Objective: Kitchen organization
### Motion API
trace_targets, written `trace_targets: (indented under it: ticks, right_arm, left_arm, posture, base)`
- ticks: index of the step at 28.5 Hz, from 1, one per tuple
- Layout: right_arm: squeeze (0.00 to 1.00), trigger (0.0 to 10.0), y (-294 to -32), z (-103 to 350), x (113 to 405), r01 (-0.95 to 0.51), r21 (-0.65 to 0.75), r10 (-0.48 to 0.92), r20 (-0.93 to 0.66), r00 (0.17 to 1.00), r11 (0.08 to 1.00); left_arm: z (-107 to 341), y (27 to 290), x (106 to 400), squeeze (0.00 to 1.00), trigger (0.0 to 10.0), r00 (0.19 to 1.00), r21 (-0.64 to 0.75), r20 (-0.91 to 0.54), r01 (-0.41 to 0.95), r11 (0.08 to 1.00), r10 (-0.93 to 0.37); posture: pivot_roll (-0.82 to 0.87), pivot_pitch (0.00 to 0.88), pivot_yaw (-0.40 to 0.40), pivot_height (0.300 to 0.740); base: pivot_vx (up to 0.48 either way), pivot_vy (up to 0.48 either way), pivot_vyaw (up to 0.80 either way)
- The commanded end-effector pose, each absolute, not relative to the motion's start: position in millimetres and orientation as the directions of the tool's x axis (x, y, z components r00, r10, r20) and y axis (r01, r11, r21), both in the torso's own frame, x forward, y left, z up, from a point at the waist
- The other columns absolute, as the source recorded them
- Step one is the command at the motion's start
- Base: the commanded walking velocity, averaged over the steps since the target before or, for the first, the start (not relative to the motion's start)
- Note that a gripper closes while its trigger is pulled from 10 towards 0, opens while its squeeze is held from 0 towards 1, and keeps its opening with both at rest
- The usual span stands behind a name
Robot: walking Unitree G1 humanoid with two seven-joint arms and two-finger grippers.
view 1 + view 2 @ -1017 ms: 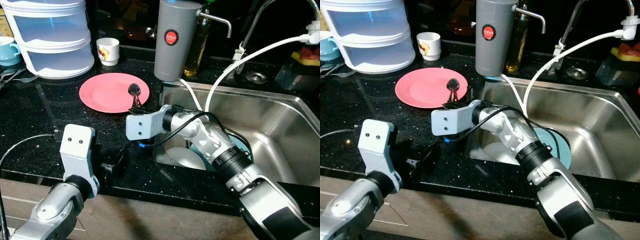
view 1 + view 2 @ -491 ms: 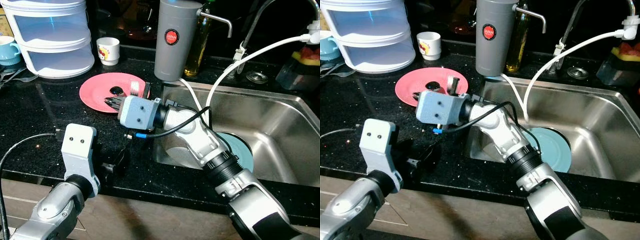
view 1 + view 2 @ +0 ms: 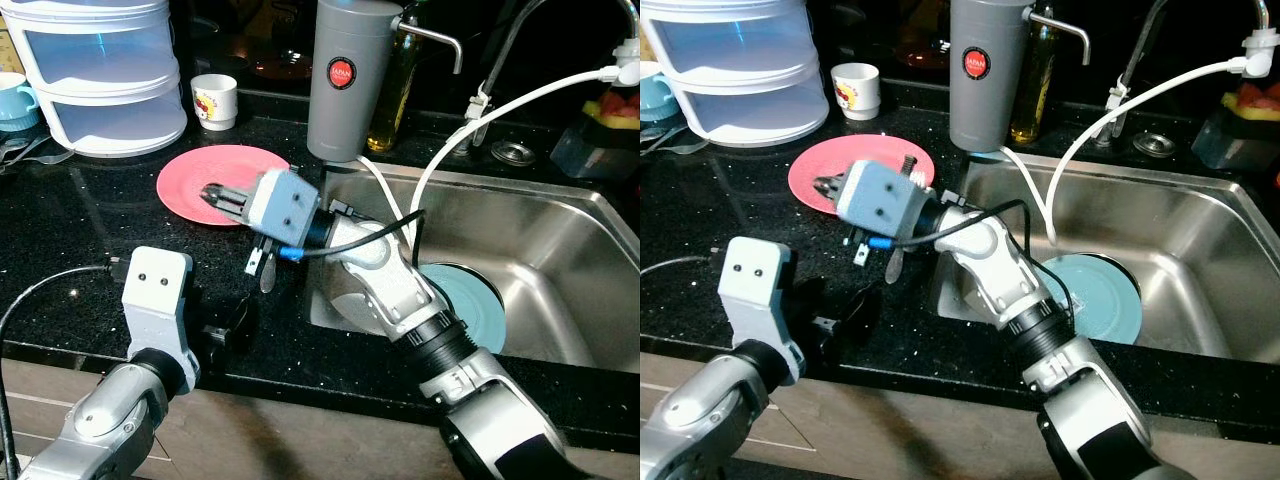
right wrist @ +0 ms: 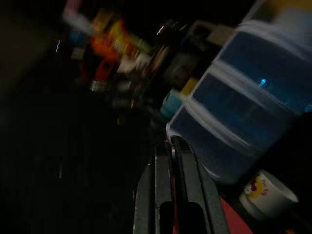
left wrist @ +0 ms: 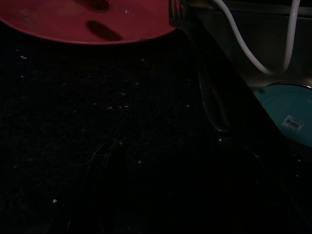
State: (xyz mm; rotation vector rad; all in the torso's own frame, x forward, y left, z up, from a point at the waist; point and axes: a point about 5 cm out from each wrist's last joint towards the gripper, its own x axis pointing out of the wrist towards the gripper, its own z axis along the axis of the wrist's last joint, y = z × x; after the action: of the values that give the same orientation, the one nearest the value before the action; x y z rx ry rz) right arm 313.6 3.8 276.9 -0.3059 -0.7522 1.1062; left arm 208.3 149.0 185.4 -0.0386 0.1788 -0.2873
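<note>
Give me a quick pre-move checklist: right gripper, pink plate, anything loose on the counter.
1. Right gripper above the round pink plate: ok.
2. Its fingers shut; anything pinched between them: cannot tell.
3. Slim utensil lies on the black speckled counter, between plate and steel sink: not ok, out of place.
4. White hose touching the right arm: cannot tell.
5. Left gripper low over the counter's front edge, away from the plate: ok.

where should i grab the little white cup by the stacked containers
Likely by the rim, coming from above: the white cup stands upright with its mouth open, so one finger can go inside and one outside. The stacked container stands close on its left, so a side approach looks tighter.
</note>
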Motion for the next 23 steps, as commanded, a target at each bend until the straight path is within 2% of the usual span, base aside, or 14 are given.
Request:
trace_targets:
  ticks: [1, 3, 6, 8, 14, 19, 23]
  right_arm:
    - [0.00, 0.0, -3, 289, 316, -0.771, -0.410, 0.830, 0.492, 0.264, 0.488]
    - [0.00, 0.0, -9, 298, 317, -0.844, -0.245, 0.776, 0.568, 0.273, 0.477]
    - [0.00, 0.0, -20, 302, 316, -0.898, -0.097, 0.731, 0.622, 0.281, 0.428]
    - [0.00, 0.0, -25, 300, 317, -0.901, -0.074, 0.724, 0.625, 0.293, 0.428]
    - [0.00, 0.0, -50, 297, 322, -0.899, 0.065, 0.678, 0.633, 0.373, 0.433]
    - [0.00, 0.0, -61, 301, 326, -0.884, 0.117, 0.637, 0.651, 0.412, 0.452]
    - [0.00, 0.0, -76, 311, 332, -0.864, 0.227, 0.538, 0.703, 0.465, 0.450]
  left_arm:
    - [172, 147, 210, 0.00, 10.0, 0.924, -0.072, -0.245, 0.285, 0.956, -0.294]
    - [174, 146, 211, 0.00, 10.0, 0.927, -0.073, -0.230, 0.286, 0.955, -0.295]
    - [181, 146, 213, 0.00, 10.0, 0.938, -0.077, -0.177, 0.290, 0.954, -0.299]
    - [183, 146, 215, 0.00, 10.0, 0.942, -0.078, -0.161, 0.284, 0.956, -0.293]
    - [189, 146, 221, 0.00, 10.0, 0.946, -0.071, -0.124, 0.293, 0.953, -0.300]
    - [190, 146, 222, 0.00, 10.0, 0.946, -0.069, -0.116, 0.297, 0.952, -0.304]
    - [190, 144, 222, 0.00, 10.0, 0.942, -0.064, -0.116, 0.308, 0.949, -0.314]
  posture:
    - [0.17, 0.020, -0.077, 0.740]
    - [0.17, 0.019, -0.079, 0.740]
    - [0.17, 0.008, -0.077, 0.740]
    - [0.17, 0.004, -0.074, 0.740]
    - [0.16, 0.000, -0.067, 0.740]
    - [0.16, 0.000, -0.062, 0.740]
    - [0.16, 0.000, -0.054, 0.740]
  base:
    - [0.000, 0.000, 0.00]
    - [0.000, 0.000, 0.00]
    - [0.000, 0.000, 0.00]
    - [0.000, 0.000, -0.30]
    - [0.000, 0.000, -0.80]
    - [0.000, 0.000, -0.80]
    - [0.000, 0.000, -0.80]
